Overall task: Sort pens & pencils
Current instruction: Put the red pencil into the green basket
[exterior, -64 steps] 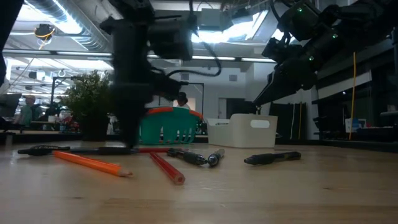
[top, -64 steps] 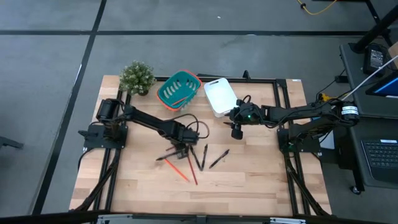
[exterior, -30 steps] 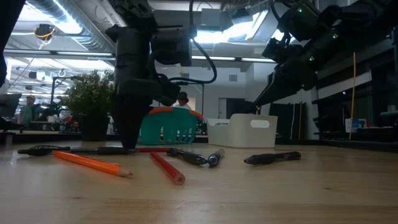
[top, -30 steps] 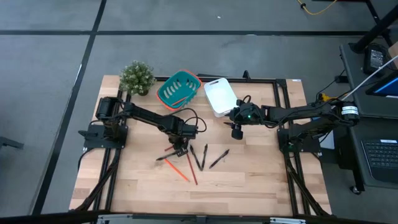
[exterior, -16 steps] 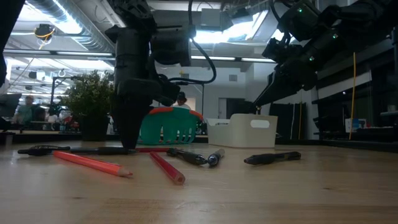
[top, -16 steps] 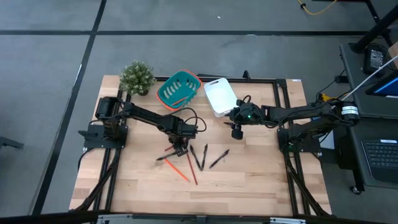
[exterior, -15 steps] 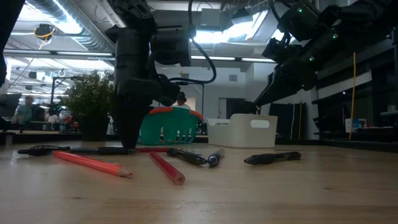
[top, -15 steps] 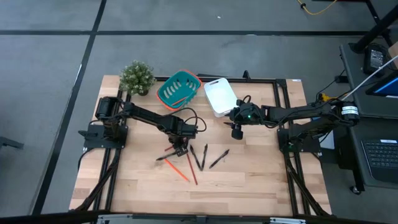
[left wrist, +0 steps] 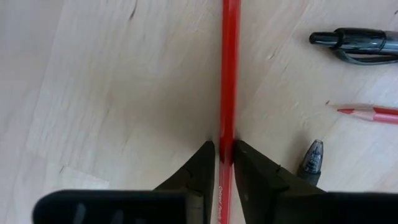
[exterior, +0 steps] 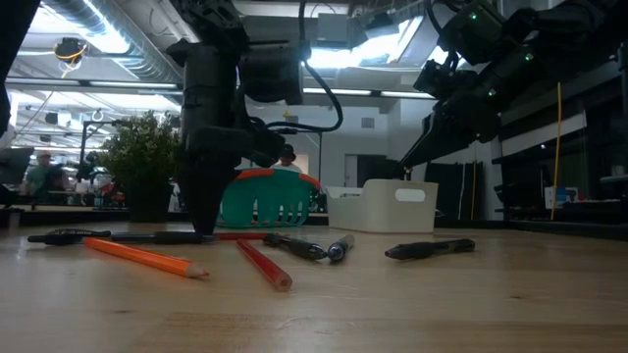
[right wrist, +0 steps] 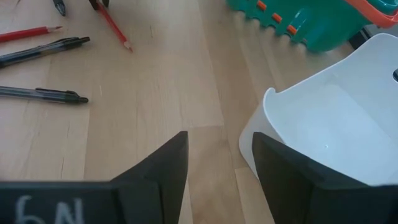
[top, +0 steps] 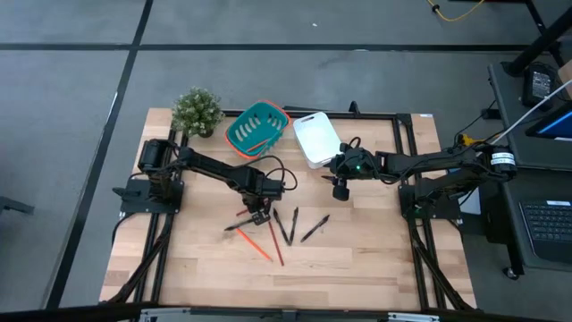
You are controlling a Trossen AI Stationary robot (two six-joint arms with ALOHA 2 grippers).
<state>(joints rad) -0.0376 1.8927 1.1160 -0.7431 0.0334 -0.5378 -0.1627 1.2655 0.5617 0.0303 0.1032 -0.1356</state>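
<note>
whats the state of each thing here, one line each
left pincer: down at the table, fingers either side of a red pencil
right pincer: open, empty, by the white bin
white bin: upright, nothing seen inside
teal basket: upright
pens: lying loose on the table
other pencils: lying loose
plant: upright

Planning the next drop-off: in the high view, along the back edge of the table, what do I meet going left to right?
Potted plant → teal basket → white bin.
</note>
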